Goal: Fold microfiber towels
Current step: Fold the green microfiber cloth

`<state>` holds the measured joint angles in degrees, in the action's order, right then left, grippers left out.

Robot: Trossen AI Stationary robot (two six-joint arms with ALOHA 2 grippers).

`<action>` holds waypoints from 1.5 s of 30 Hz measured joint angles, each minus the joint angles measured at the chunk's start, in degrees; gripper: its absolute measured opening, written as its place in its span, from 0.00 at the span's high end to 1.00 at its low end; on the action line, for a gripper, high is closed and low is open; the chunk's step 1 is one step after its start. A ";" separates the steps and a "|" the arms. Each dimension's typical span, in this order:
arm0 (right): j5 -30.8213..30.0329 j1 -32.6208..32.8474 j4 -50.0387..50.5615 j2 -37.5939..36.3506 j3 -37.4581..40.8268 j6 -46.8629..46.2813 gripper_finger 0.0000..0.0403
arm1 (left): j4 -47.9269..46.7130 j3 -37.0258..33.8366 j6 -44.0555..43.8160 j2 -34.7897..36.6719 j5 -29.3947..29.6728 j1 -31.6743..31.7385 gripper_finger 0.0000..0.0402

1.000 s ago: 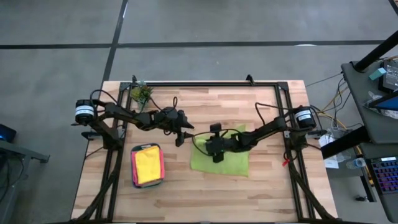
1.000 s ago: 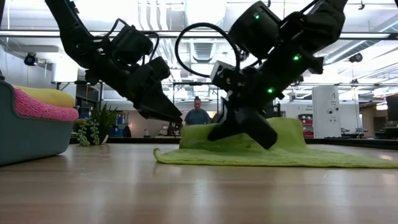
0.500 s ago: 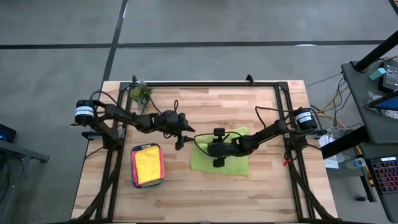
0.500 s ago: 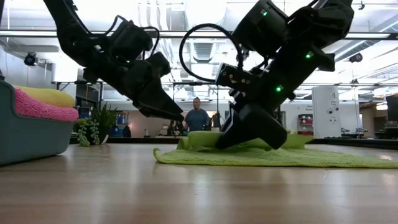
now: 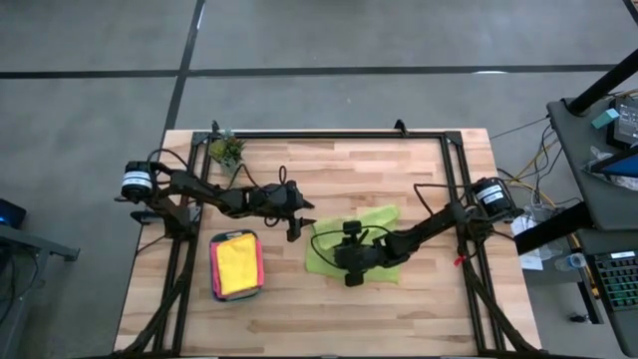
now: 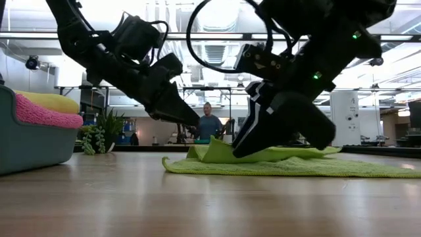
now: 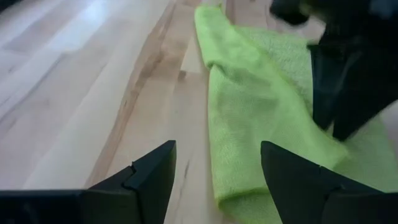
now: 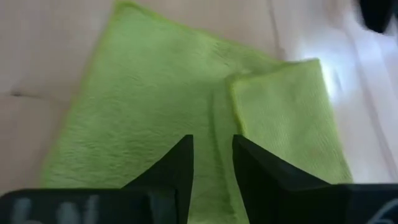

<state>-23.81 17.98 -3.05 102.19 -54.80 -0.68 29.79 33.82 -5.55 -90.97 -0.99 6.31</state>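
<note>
We see the lime green towel lying partly folded on the table, right of centre, 1 corner doubled over onto itself. The right gripper sits low over its near-left part, fingers narrowly parted with nothing visibly pinched between them. The left gripper hovers beside the towel's left edge, fingers spread wide and holding nothing. 2 more towels, yellow over pink, fill the teal tray.
</note>
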 joint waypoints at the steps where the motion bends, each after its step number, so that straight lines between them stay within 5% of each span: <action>1: -0.29 -0.09 1.11 0.00 -0.41 -0.80 0.74 | -0.40 -0.02 -0.04 -0.27 0.02 0.00 0.45; 24: -1.88 -4.96 3.39 -0.50 -2.35 -2.32 0.66 | 3.82 0.48 0.16 -3.63 -2.34 -0.07 0.45; 30: -1.66 -7.35 3.22 0.05 -2.31 -4.99 0.66 | 4.61 0.49 0.14 -3.63 -9.85 -0.41 0.45; 37: 6.63 -8.27 3.15 0.05 -2.04 -6.39 0.67 | 4.55 0.48 0.33 -3.63 -10.06 -0.69 0.45; 45: 7.15 -8.16 4.69 -1.81 -2.17 -7.99 0.65 | 4.44 0.48 0.34 -3.63 -10.04 -0.70 0.45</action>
<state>-16.67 9.82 1.63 100.38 -56.97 -8.67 34.23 34.30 -5.20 -94.61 -11.03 5.61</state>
